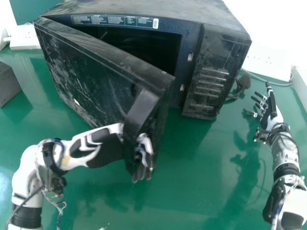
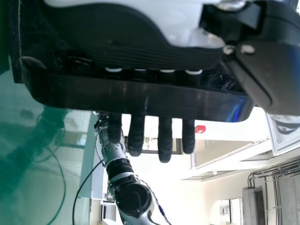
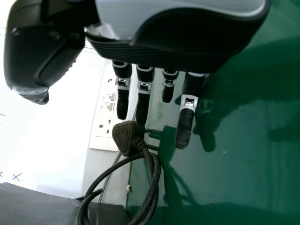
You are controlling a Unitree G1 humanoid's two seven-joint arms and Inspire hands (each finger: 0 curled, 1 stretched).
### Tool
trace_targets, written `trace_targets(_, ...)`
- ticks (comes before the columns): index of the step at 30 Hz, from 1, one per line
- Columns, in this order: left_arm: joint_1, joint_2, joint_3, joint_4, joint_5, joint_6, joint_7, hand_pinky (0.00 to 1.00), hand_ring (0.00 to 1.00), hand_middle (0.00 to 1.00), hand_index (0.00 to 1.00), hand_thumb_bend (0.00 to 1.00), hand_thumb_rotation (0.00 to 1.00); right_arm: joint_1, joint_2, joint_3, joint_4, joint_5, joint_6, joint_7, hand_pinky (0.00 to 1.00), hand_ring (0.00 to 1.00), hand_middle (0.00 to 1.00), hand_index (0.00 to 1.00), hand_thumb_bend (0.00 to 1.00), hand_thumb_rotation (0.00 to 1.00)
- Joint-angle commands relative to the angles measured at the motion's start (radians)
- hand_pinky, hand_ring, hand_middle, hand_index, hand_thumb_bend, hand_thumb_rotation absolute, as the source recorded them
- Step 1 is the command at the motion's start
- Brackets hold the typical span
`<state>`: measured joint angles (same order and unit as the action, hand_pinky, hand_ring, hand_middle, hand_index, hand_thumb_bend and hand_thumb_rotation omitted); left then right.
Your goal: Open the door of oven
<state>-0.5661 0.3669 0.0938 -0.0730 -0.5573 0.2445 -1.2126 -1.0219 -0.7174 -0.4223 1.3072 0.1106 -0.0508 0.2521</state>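
At the upper centre of the head view, a black oven (image 1: 218, 62) stands with its door (image 1: 91, 72) partly open, swung out toward the lower middle. The left hand (image 1: 144, 158) is closed around the door's handle (image 1: 141, 111), its fingertips past the far side. Near the right edge, the right hand (image 1: 272, 115) is open, fingers extended above the green table (image 1: 192, 167). A black plug (image 1: 243, 80) lies between it and the oven. 2 white socket strips (image 1: 25, 37) (image 1: 264, 66) sit behind, 1 on each side; a dark block (image 1: 6, 84) is at far left.

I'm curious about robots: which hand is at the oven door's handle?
The left hand, fingers hooked behind the handle; the right hand is apart, right of the oven.
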Motion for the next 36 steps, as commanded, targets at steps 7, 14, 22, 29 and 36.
trace_targets(7,-0.117,0.102,0.153,0.209,-0.142,-0.088,-0.201,0.29,0.39,0.46,0.57,0.87,0.61,0.076,0.012,-0.001,0.046,-0.009,0.062,-0.005,0.71,0.76,0.80,0.82,0.86,1.00)
trace_targets(14,-0.113,0.082,0.190,0.294,-0.169,-0.178,-0.303,0.33,0.41,0.48,0.57,0.87,0.62,0.074,0.013,-0.001,0.046,-0.009,0.066,-0.009,0.63,0.72,0.80,0.82,0.87,1.00)
trace_targets(22,-0.092,0.145,0.173,0.226,-0.144,-0.107,-0.308,0.29,0.37,0.44,0.59,0.97,0.68,0.074,0.014,0.001,0.045,-0.011,0.062,-0.016,0.66,0.72,0.79,0.81,0.88,1.00)
trace_targets(29,-0.099,0.216,0.146,0.204,-0.197,0.114,-0.335,0.27,0.38,0.46,0.52,0.86,0.29,0.079,0.010,-0.005,0.047,-0.007,0.063,-0.005,0.64,0.73,0.79,0.81,0.85,1.00)
trace_targets(36,-0.066,0.201,0.258,0.131,-0.228,-0.030,-0.341,0.20,0.29,0.39,0.53,0.92,0.89,0.077,0.012,0.002,0.046,-0.015,0.061,-0.009,0.67,0.74,0.80,0.81,0.86,1.00)
